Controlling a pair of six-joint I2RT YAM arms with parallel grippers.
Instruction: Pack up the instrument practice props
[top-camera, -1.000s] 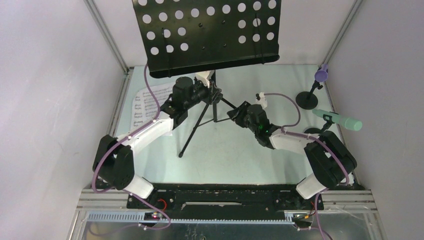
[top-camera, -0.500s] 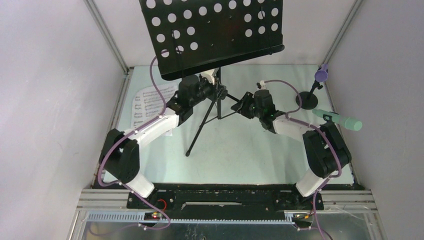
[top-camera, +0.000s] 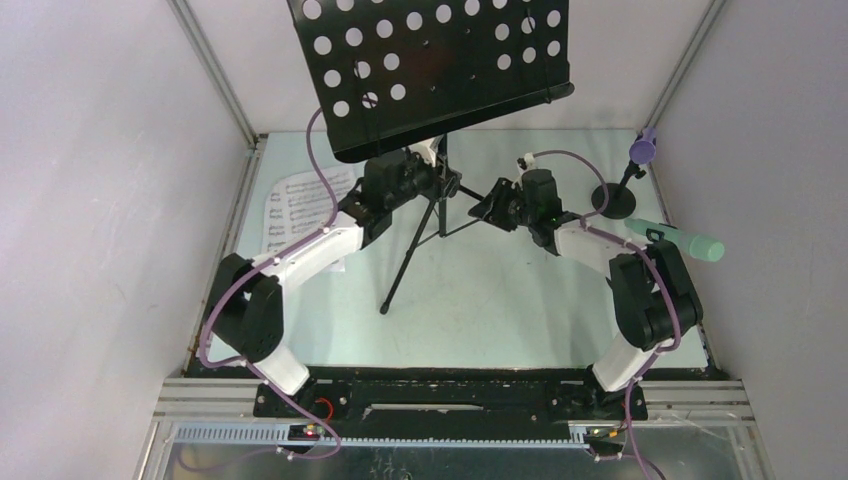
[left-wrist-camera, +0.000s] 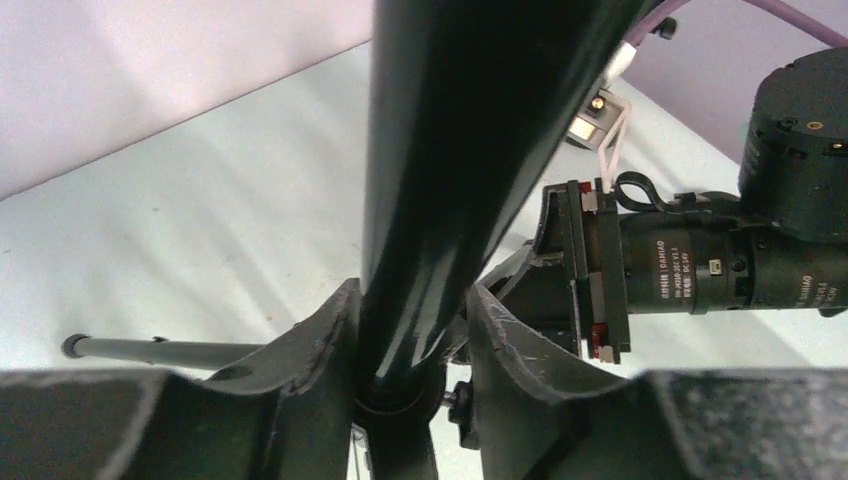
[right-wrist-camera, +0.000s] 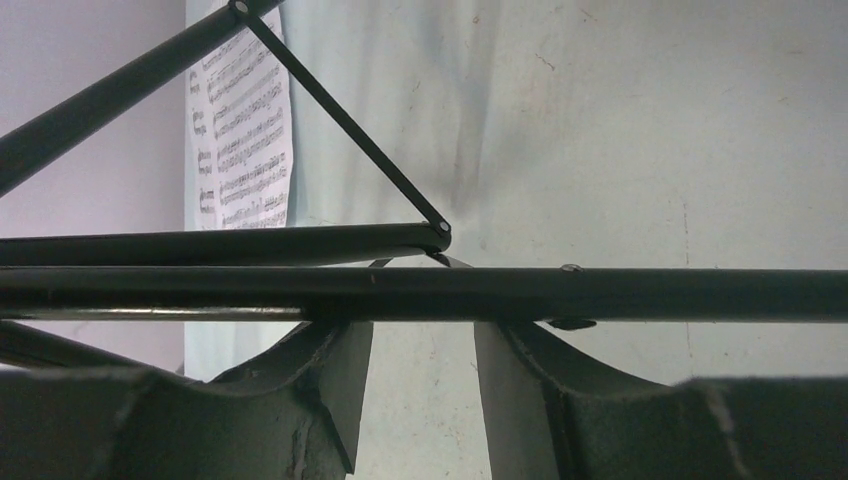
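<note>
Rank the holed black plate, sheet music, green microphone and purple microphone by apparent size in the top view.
1. Black plate, though it sits nearest the camera.
2. Sheet music, partly hidden by an arm.
3. Green microphone.
4. Purple microphone, which seems foreshortened, so its place is unsure.

Top camera looks down from behind; both wrist cameras closely face the music rack (top-camera: 430, 90).

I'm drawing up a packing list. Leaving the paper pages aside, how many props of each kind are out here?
music rack: 1
microphones: 2, purple and mint-green
mic holders: 2, one round base showing, the other mostly behind the right arm
Total: 5
</note>
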